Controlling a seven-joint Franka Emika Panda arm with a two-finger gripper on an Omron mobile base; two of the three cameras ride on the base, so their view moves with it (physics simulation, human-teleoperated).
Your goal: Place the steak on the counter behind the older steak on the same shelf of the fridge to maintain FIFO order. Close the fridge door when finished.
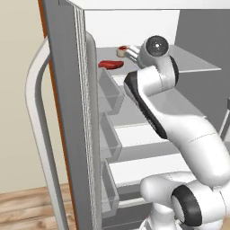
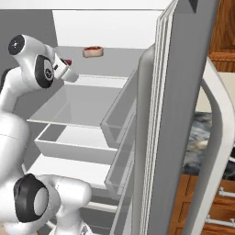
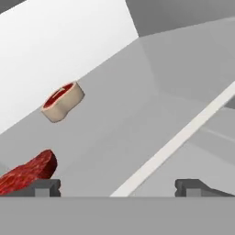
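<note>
**Ana:** Gripper [image 3: 117,187] first, please: how are its two dark fingertips [image 3: 43,187]?

**Ben:** They stand wide apart and nothing is between them, so the gripper is released. In the hand view one tip is at the lower left and the other at the lower right, with bare shelf in the gap.

**Ana:** And where is the small thick steak with the pale tan rim and red centre [image 3: 62,102]?

**Ben:** It lies on the thin pale grey translucent shelf [image 1: 197,65], deep inside, near the white back wall. No finger touches it.

**Ana:** What about the flat, wholly bright red older steak [image 1: 111,64]?

**Ben:** It is on the same shelf, nearer to the front edge. The tan-rimmed steak is behind it, a little apart. In the hand view the red one is just beside the left fingertip; I cannot tell if they touch.

**Ana:** And around them?

**Ben:** The tall grey fridge [image 2: 105,27] is open. Its grey fridge door [image 1: 67,112] with the long pale bar handle [image 1: 38,134] stands swung out, and clear bins [image 1: 110,92] line its inner face. The white arm [image 1: 188,134] reaches up to the shelf level. On the right base view, a piece of the dark veined marble counter [image 2: 202,137] is seen past the other door, above wooden drawers [image 2: 215,206].
</note>
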